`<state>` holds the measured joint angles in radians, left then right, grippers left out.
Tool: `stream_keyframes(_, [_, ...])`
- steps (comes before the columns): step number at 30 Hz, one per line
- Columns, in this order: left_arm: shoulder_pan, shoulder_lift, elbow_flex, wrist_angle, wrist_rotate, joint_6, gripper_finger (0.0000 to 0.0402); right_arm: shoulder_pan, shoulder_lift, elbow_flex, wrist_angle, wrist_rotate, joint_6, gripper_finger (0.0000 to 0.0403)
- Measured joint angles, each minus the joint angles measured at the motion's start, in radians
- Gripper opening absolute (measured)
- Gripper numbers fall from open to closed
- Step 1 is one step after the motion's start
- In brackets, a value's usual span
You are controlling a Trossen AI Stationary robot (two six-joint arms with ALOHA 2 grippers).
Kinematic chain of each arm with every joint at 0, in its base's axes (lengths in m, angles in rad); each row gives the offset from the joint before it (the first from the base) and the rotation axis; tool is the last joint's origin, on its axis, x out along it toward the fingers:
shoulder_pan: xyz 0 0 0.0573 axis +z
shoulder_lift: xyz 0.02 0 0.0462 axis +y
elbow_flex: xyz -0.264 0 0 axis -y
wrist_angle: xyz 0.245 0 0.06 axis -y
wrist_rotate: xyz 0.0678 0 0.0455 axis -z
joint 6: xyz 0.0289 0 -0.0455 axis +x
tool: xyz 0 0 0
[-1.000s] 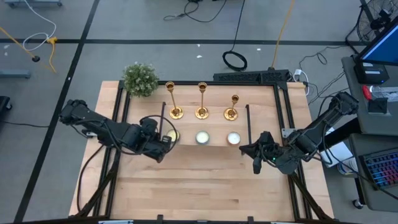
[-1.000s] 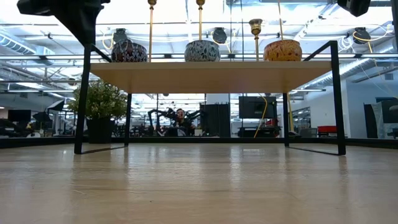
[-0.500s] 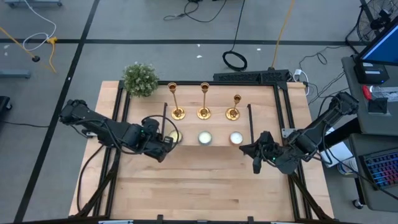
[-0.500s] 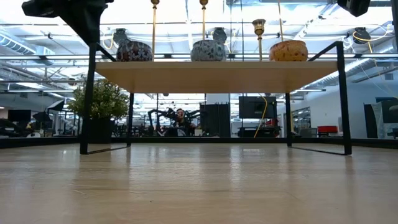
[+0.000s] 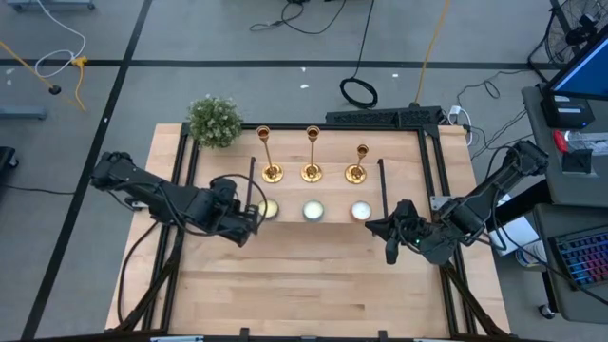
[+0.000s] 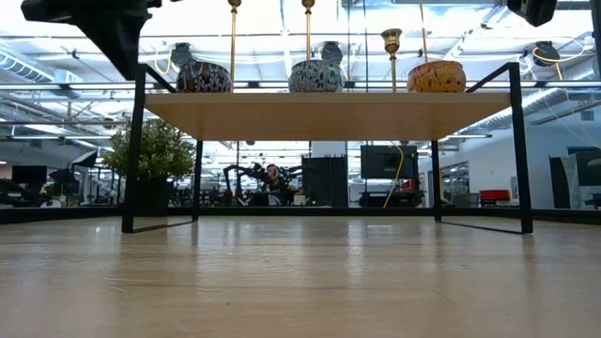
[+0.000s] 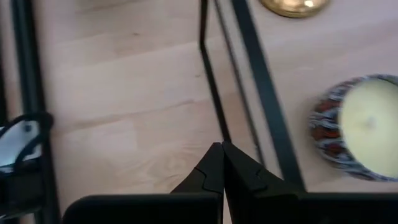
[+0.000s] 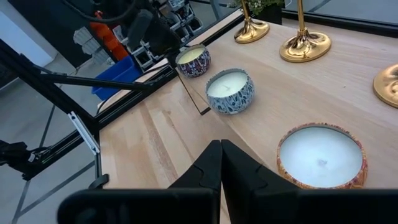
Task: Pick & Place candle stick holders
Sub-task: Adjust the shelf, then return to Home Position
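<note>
Three gold candlesticks (image 5: 272, 173) (image 5: 311, 173) (image 5: 356, 175) stand upright on their round bases in a row on a wooden shelf (image 5: 290, 195) with a black wire frame. They also show in the low view (image 6: 307, 38) and the right wrist view (image 8: 305, 46). My left gripper (image 5: 250, 215) is shut at the shelf's left end, its tips by the frame bar (image 7: 214, 93). My right gripper (image 5: 390, 237) is shut and empty, just off the shelf's right end, near the front candle (image 8: 320, 155). My left gripper has its shut fingertips (image 7: 214, 163) at the black wire frame (image 7: 264, 106) of the shelf's left end, coming from the table's left. I cannot tell whether they touch the frame.
Three candles in patterned tins (image 5: 267, 209) (image 5: 312, 210) (image 5: 360, 211) stand in a row on the shelf in front of the candlesticks. A potted plant (image 5: 214, 121) stands at the table's far left corner. Bare wood lies in front of the shelf (image 5: 313, 285).
The shelf, with the candlesticks and candles on it, has slid a little toward the table's right edge, everything on it staying upright. My left gripper went with it, then drew back slightly toward the left.
</note>
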<state>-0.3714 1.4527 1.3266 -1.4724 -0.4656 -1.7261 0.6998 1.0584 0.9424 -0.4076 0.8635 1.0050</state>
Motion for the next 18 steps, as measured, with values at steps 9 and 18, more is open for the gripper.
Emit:
stream_keyframes(9, [-0.031, -0.097, 0.001, -0.072, -0.071, -0.084, 0.0000, 0.000, 0.000, 0.000, 0.095, -0.020, -0.114, 0.0000])
stream_keyframes(18, [-0.103, -0.157, 0.001, 0.004, -0.164, -0.049, 0.0000, -0.006, -0.003, 0.000, 0.269, -0.297, -0.334, 0.0000])
